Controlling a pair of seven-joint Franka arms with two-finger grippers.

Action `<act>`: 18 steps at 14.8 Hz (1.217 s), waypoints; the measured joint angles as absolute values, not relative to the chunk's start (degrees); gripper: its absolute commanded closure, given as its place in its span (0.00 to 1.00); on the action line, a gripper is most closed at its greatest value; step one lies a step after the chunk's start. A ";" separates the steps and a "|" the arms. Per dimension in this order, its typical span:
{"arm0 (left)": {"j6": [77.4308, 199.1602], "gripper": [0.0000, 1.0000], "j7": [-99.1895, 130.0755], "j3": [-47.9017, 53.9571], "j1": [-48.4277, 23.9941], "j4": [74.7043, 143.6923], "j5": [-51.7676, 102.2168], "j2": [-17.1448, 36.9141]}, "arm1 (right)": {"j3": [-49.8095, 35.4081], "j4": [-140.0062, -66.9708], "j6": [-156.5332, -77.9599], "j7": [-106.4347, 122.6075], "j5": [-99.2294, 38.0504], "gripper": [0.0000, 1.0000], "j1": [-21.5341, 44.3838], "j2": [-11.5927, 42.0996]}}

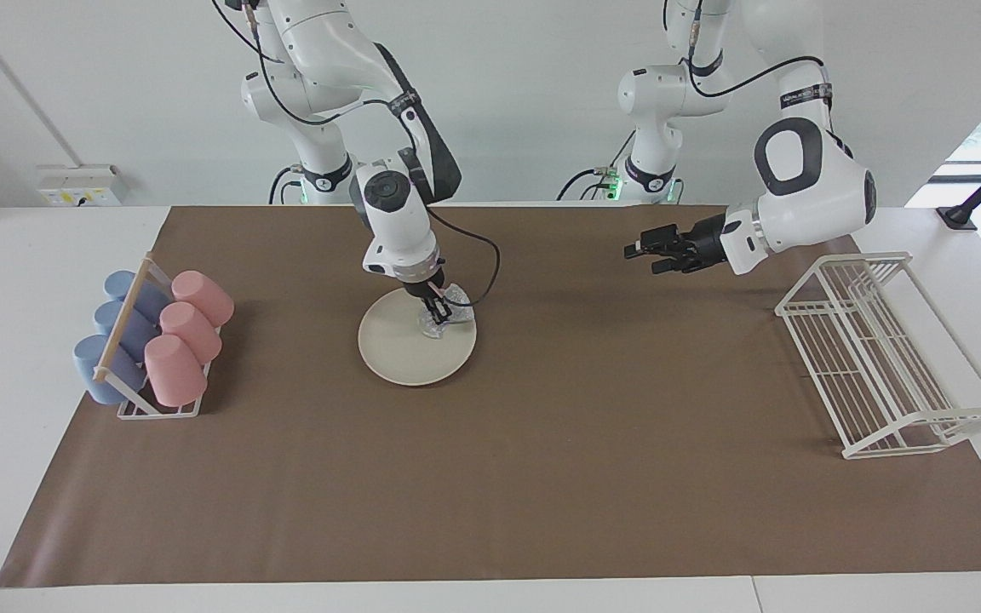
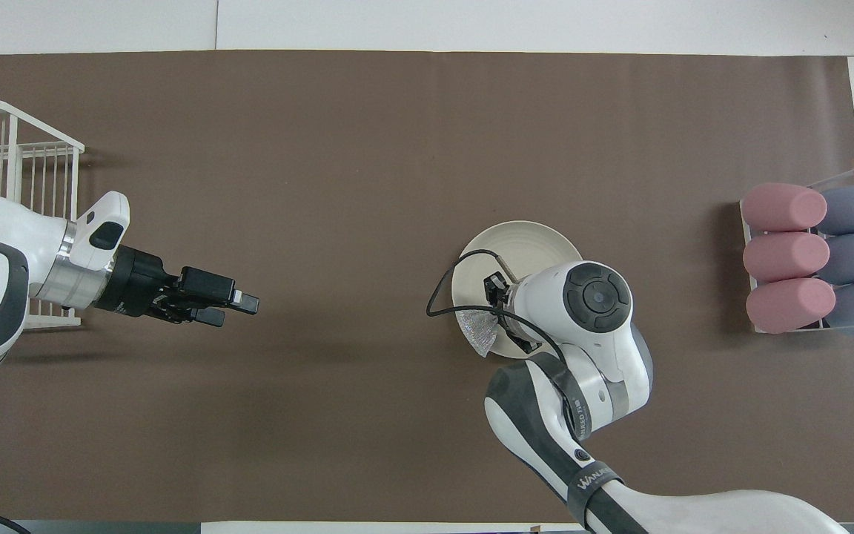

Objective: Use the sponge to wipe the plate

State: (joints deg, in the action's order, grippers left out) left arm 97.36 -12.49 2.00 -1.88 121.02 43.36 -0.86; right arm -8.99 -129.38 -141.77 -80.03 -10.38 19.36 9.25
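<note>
The sponge (image 1: 444, 311) is pinched in the nearly closed right claw (image 1: 437, 312) and pressed on the plate (image 1: 410, 349) at the rim nearest the robots. Risk noted: the wad partly overhangs that rim, so a further stroke may slip it off or tip the plate. The left claw (image 1: 639, 249) waits spread wide and empty, raised above the surface (image 1: 542, 477). The cup rack (image 1: 158, 407) holds pink and blue cups (image 1: 174, 368); the wire rack (image 1: 874, 353) holds nothing.

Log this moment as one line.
right gripper: shut on sponge, at plate rim | left gripper: open, waiting above mat
</note>
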 measured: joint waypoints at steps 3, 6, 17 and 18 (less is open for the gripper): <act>97.38 0.00 -12.48 2.00 -1.88 121.02 43.33 -0.86 | -8.95 -129.37 -141.77 -73.46 -10.39 1.00 16.58 9.19; 97.45 0.00 -12.48 2.00 -1.88 121.02 43.32 -0.86 | -8.82 -129.42 -141.77 -64.12 -10.40 1.00 11.64 9.18; 97.57 0.00 -12.48 2.00 -1.88 121.02 43.29 -0.86 | -8.92 -129.49 -141.85 -65.48 -10.46 1.00 12.52 9.15; 97.63 0.00 -12.48 2.00 -1.88 121.02 43.29 -0.86 | -8.95 -129.49 -141.92 -69.10 -10.46 1.00 14.79 9.10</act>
